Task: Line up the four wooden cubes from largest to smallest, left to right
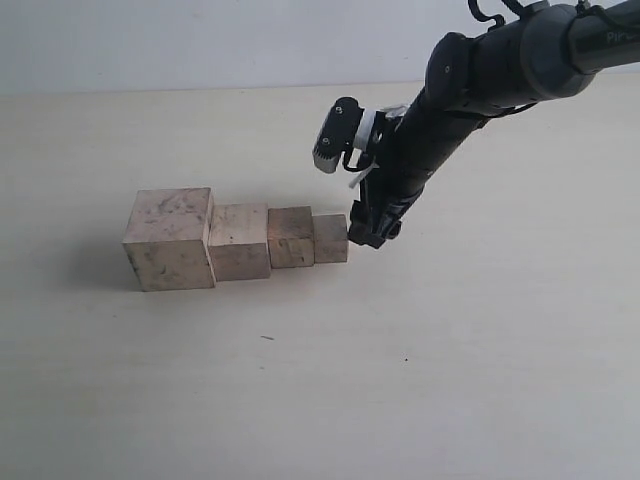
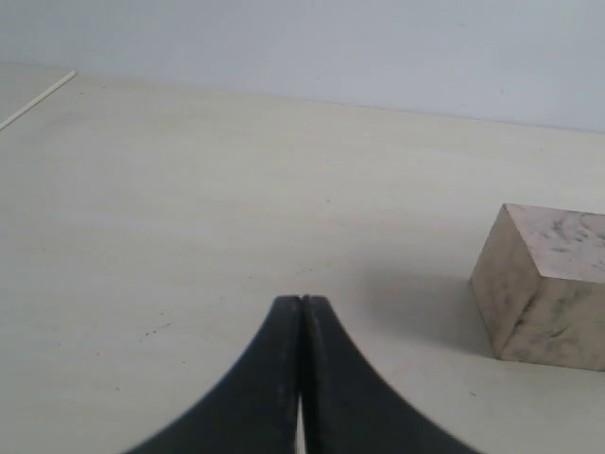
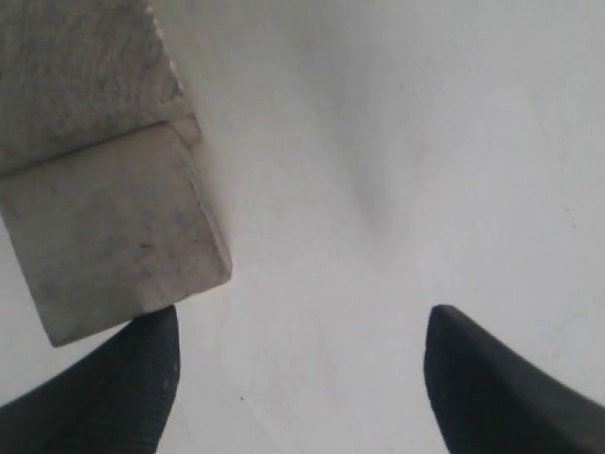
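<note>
Four wooden cubes stand touching in a row on the table. From left to right they are the largest cube (image 1: 170,238), the second cube (image 1: 239,241), the third cube (image 1: 291,237) and the smallest cube (image 1: 330,238). My right gripper (image 1: 364,228) is open just right of the smallest cube (image 3: 113,246), one finger (image 3: 113,383) close beside that cube, nothing between the jaws. My left gripper (image 2: 302,303) is shut and empty, well up over bare table, with the largest cube (image 2: 546,284) off to one side. The left arm is not visible in the exterior view.
The pale table (image 1: 450,380) runs to a far edge below a white wall (image 1: 200,40). The right arm (image 1: 470,90) reaches in from the upper right. A thin white line (image 2: 38,99) marks the table edge in the left wrist view.
</note>
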Controlling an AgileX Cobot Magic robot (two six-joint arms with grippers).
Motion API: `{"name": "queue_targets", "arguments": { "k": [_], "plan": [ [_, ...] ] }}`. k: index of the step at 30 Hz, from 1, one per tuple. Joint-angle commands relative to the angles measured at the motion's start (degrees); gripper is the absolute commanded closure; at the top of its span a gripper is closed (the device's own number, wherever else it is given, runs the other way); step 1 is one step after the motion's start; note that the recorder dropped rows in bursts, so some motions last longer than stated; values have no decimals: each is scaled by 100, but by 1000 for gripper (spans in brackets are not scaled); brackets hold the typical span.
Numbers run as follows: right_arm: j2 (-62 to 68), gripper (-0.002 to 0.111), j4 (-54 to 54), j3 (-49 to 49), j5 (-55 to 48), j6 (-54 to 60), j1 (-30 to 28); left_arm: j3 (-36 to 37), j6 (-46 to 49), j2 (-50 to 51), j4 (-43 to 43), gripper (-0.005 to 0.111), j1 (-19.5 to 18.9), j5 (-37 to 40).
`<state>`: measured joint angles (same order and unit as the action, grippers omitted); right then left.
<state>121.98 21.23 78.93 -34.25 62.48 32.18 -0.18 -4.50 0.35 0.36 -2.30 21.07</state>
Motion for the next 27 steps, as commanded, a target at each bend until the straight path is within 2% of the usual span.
{"name": "queue_targets", "arguments": {
  "k": [1,4,7,12,16,23,27],
  "plan": [
    [-14,40,-237,-24,-27,-37,13,18,-26,-35,-36,107,11,-77],
    [-67,46,-681,-24,-29,-560,13,18,-26,-35,-36,107,11,-77],
    [-205,62,-906,-24,-146,-1568,13,18,-26,-35,-36,107,11,-77],
    [-652,108,-1131,-24,-441,-2673,13,18,-26,-35,-36,107,11,-77],
    [-1101,108,-1109,-24,-584,-2853,13,18,-26,-35,-36,107,11,-77],
    [-1889,108,-1070,-33,-657,-4715,13,18,-26,-35,-36,107,11,-77],
    [-2390,108,-666,-278,-512,-5177,13,18,-26,-35,-36,107,11,-77]
  ]
}}
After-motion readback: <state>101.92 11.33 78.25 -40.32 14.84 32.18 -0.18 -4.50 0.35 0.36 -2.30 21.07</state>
